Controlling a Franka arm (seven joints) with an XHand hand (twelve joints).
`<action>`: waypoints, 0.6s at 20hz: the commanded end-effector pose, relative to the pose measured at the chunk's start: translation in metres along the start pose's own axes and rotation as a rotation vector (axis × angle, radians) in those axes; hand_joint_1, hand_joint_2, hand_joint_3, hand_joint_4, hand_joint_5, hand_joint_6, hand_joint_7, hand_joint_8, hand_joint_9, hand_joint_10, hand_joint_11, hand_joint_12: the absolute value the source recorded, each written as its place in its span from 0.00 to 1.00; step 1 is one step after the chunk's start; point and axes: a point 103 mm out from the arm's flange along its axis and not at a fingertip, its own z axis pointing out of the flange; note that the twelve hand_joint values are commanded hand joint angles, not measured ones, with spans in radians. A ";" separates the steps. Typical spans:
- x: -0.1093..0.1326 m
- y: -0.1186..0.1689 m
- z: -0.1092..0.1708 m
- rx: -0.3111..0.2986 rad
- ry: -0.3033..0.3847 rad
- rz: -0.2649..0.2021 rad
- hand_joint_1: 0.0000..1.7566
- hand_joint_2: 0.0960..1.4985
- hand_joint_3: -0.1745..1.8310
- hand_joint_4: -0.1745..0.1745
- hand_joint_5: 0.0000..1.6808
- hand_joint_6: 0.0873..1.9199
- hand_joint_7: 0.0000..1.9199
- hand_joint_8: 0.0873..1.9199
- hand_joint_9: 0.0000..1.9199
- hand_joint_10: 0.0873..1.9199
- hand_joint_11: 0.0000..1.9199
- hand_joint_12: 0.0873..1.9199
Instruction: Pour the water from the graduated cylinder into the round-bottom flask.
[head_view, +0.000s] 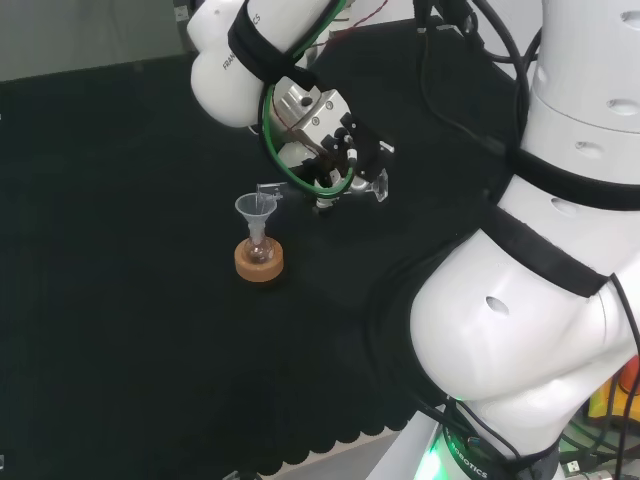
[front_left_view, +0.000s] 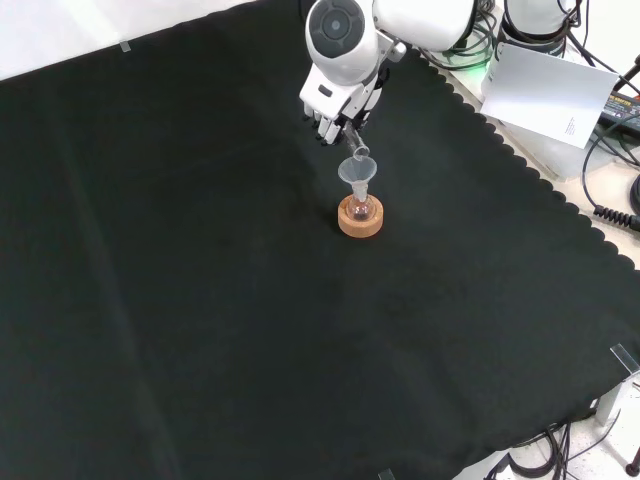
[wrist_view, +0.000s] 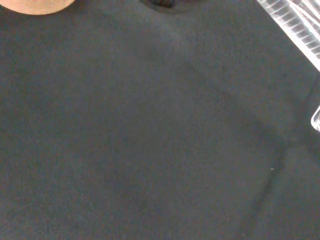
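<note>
A: Hand (head_view: 322, 150) curled round the cylinder (head_view: 355, 188), tipped flat; why?
B: Mouth sits over the funnel (head_view: 254, 208); flask (head_view: 260, 247) upright on cork ring (head_view: 258, 265) beneath; mid-pour, likely.

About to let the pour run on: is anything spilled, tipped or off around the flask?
Nothing stands out. The round-bottom flask sits upright in its cork ring with the funnel straight in its neck. The hand holds the graduated cylinder tipped with its mouth at the funnel's rim. No puddle shows on the black cloth.

Overhead rear, front (wrist close)
</note>
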 end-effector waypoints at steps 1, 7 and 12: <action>-0.001 0.000 -0.005 0.018 -0.045 0.021 0.73 0.69 0.09 0.00 0.64 0.42 0.57 0.41 0.75 0.00 0.65 0.36; -0.004 -0.002 -0.010 0.022 -0.078 0.040 0.73 0.69 0.09 0.00 0.64 0.42 0.57 0.41 0.75 0.00 0.65 0.36; -0.006 -0.004 -0.012 0.028 -0.109 0.056 0.73 0.69 0.09 0.00 0.64 0.42 0.57 0.41 0.76 0.00 0.65 0.35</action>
